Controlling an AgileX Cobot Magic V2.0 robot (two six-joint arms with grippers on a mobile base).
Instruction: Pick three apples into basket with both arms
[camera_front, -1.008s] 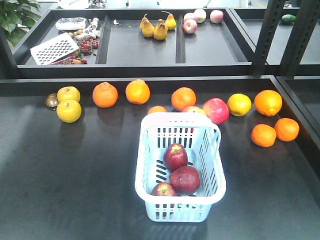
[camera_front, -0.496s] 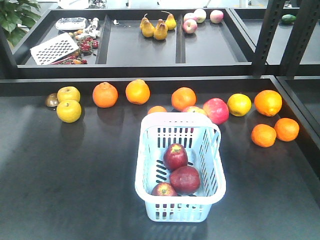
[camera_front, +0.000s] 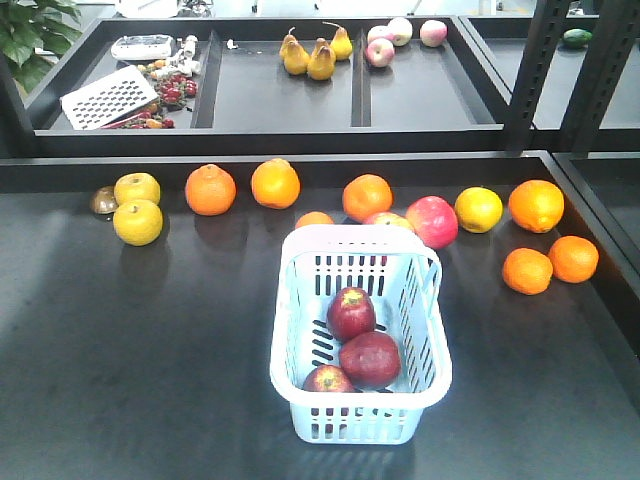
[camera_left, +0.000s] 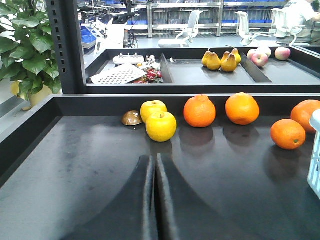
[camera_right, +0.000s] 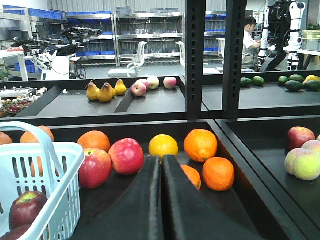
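From my remote station I record three dark red apples inside the basket (camera_front: 360, 335), which stands on the dark desk (camera_front: 150, 350) toward the near edge: one apple (camera_front: 351, 313) lies near the basket's middle, a second apple (camera_front: 369, 359) sits just in front of it and touching it, and a third apple (camera_front: 327, 380) rests against the near wall. Neither arm appears in the front view. In the left wrist view, the left end effector (camera_left: 154, 165) sits low over the bare desk surface, level and pointing toward the back rail, its two black fingers pressed together with only a hairline seam between them and nothing held; two yellow fruits (camera_left: 160, 126) and a row of oranges (camera_left: 199, 111) lie well ahead of it, and only the basket's edge shows at the right border. In the right wrist view, the right end effector (camera_right: 161, 162) is likewise low and level, fingers pressed flat against each other, empty, aimed toward a yellow citrus (camera_right: 163, 146) and the oranges by the desk's rear rail. The basket lies to its left with two dark apples visible inside over the rim, and two red-pink apples (camera_right: 126, 156) sit just beyond the basket's far corner.
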